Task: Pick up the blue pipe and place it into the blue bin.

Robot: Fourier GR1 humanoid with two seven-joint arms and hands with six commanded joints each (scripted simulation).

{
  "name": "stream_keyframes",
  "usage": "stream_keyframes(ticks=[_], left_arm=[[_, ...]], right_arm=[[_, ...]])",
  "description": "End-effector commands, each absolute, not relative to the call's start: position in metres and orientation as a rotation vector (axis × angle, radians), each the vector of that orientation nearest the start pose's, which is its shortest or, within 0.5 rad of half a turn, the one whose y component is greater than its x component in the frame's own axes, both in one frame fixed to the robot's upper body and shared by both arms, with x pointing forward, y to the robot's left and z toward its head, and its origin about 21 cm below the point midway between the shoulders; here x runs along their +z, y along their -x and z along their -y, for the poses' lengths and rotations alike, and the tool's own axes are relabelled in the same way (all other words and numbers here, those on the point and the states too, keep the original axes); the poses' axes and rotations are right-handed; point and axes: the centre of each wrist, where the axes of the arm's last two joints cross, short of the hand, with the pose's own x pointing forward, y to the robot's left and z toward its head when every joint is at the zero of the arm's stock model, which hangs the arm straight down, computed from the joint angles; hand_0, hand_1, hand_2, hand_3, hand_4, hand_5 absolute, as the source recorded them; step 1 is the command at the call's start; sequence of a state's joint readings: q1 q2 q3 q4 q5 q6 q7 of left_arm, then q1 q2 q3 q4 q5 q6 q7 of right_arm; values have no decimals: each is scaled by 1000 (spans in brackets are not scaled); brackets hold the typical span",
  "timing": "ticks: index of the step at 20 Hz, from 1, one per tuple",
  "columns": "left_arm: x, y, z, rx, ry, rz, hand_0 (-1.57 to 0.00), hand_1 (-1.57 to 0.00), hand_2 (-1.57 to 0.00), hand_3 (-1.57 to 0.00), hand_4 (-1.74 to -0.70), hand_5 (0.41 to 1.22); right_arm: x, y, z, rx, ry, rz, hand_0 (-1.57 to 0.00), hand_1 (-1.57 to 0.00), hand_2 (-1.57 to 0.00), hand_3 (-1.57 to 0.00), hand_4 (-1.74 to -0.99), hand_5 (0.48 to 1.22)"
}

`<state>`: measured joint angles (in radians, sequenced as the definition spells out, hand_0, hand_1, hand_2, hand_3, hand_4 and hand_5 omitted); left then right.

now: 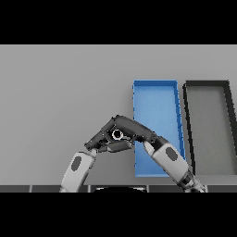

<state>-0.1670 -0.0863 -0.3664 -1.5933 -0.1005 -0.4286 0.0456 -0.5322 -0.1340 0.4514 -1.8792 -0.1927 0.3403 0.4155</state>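
Both hands met just left of the blue bin (155, 109); the right hand (126, 130) overlapped the left hand (98, 141). The pipe's open end showed between the hands, and whether either hand's fingers were open or closed could not be told. Judging by this, the grasp was in hand; next called for a carry rightward over the bin.

blue pipe's open end seen between the hands, blue bin (155, 95) corner behind right arm (169, 159)

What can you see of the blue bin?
The blue bin is a long, open-topped rectangular tray with low walls and a flat floor, plain blue, plastic-looking. It lies flat on the grey table, long side running away from the robot, left of a black bin. Nothing shows inside. The right arm overlaps its near part.
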Motion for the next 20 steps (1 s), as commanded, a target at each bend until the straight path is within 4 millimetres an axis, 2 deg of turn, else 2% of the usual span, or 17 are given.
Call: stream_keyframes(ticks=[1, 4, 7, 8, 9, 10, 11, 13, 16, 18, 20], left_arm=[[49, -261, -103, -772, 600, 1624, -1571, -1571, -1571, -1437, -1722, 1221], [48, -257, -103, -768, 593, 1633, -1571, -1571, -1571, -1428, -1730, 1221], [50, -258, -101, -764, 561, 1656, -1571, -1571, -1571, -1424, -1730, 1221], [51, -259, -106, -779, 522, 1687, -1571, -1571, -1571, -1454, -1724, 1221], [50, -259, -107, -793, 501, 1700, -1462, -1342, -1293, -1166, -1599, 1221], [49, -261, -109, -822, 514, 1686, -1169, -1073, -1034, -933, -1475, 1221], [50, -262, -110, -858, 532, 1674, -935, -858, -827, -746, -1372, 1221], [51, -264, -114, -915, 529, 1650, -598, -549, -529, -477, -1206, 1221], [48, -261, -114, -913, 484, 1622, -306, -281, -270, -244, -1047, 938], [49, -260, -116, -889, 497, 1628, -195, -179, -173, -156, -996, 770], [51, -259, -110, -864, 509, 1598, -125, -114, -110, -99, -970, 647]], right_arm=[[183, -257, 93, 1075, -573, 1747, -1478, -1478, -1482, -1400, -1692, 1071], [182, -256, 91, 1059, -600, 1765, -1523, -1523, -1526, -1484, -1716, 1144], [182, -256, 91, 1046, -578, 1807, -1547, -1547, -1548, -1526, -1728, 1182], [181, -254, 92, 1040, -573, 1825, -1551, -1551, -1552, -1535, -1731, 1190], [182, -253, 92, 1045, -557, 1829, -1555, -1555, -1556, -1542, -1733, 1196], [180, -250, 93, 1042, -554, 1824, -1558, -1558, -1559, -1548, -1734, 1201], [183, -250, 90, 1043, -538, 1807, -1561, -1561, -1561, -1553, -1736, 1205], [183, -247, 89, 1035, -541, 1794, -1565, -1565, -1565, -1559, -1738, 1211], [184, -247, 87, 1043, -519, 1772, -1568, -1568, -1568, -1565, -1739, 1216], [179, -246, 87, 1048, -483, 1752, -1569, -1569, -1569, -1567, -1740, 1218], [183, -248, 88, 1048, -487, 1764, -1570, -1570, -1570, -1569, -1740, 1219]])
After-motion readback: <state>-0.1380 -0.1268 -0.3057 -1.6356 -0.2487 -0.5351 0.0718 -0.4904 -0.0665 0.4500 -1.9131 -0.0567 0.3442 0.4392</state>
